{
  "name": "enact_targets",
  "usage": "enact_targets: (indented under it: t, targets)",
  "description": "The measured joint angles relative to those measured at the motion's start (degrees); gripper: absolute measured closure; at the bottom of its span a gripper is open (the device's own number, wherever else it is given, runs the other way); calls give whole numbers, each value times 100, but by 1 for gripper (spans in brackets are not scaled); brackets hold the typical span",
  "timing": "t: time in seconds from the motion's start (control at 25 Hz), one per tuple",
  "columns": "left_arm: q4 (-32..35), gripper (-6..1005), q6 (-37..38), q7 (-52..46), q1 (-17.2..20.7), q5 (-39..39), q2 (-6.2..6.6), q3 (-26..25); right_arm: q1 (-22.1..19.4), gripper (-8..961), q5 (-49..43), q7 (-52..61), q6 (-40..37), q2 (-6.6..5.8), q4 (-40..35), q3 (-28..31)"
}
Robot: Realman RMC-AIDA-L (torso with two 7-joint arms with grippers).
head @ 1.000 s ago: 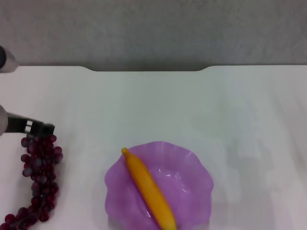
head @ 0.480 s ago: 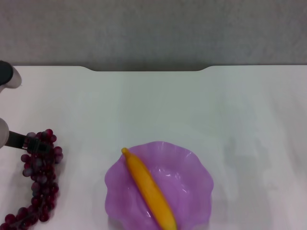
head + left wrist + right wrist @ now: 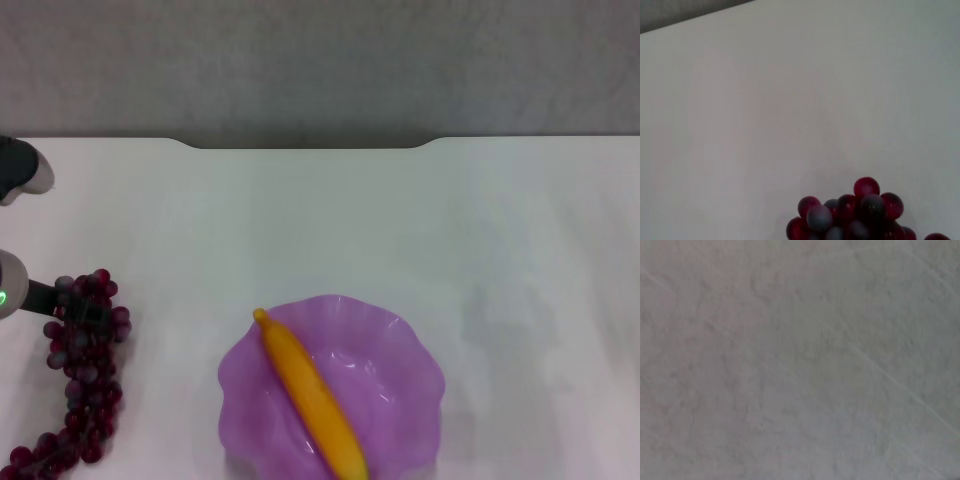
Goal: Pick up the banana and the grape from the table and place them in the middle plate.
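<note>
Banana (image 3: 310,400) lies inside the middle plate (image 3: 400,350) – diagonal across the dish, yellow tip up on the far-left scalloped rim, other end at the near rim by the bottom edge of the head view. Plate is translucent purple w/ wavy edge, sitting on the white table (image 3: 400,220) near its front, roughly centre. Grape bunch (image 3: 80,370) is on the table well to the left of the plate, not touching it; thick end points away from the robot, then it tapers and curls toward the near-left corner of the head view. Berries dark red-purple, some w/ pale frosted bloom. Left gripper (image 3: 88,312) comes in from the left edge of the head view & is above the thick top of the bunch – a dark finger shows against the berries, but how wide the gripper's parted and whether it has hold of any grapes: can't tell. Left wrist view shows only the top cluster of the grape bunch (image 3: 855,215) close up against bare tabletop, no fingers visible. Right gripper not seen in any view; right wrist cam shows just a grey mottled surface (image 3: 800,360). Beyond the table's far edge, a grey textured floor (image 3: 320,60).
</note>
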Motion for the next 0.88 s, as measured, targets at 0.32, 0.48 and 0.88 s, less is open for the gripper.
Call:
enact_targets:
  t: [0.32,0.48,0.88]
  targets:
    - [131,189,43,-17,-36,0,3,-19,27,302,0,0,80,-1,10,-1]
    - [134,190,49,-25,-39,0,3,-18,28,302,0,0,82,-1,11,-1]
    - [138,390,-8,-7,-46,-3,-15,-178,37,302,0,0,82,-2,11,-1]
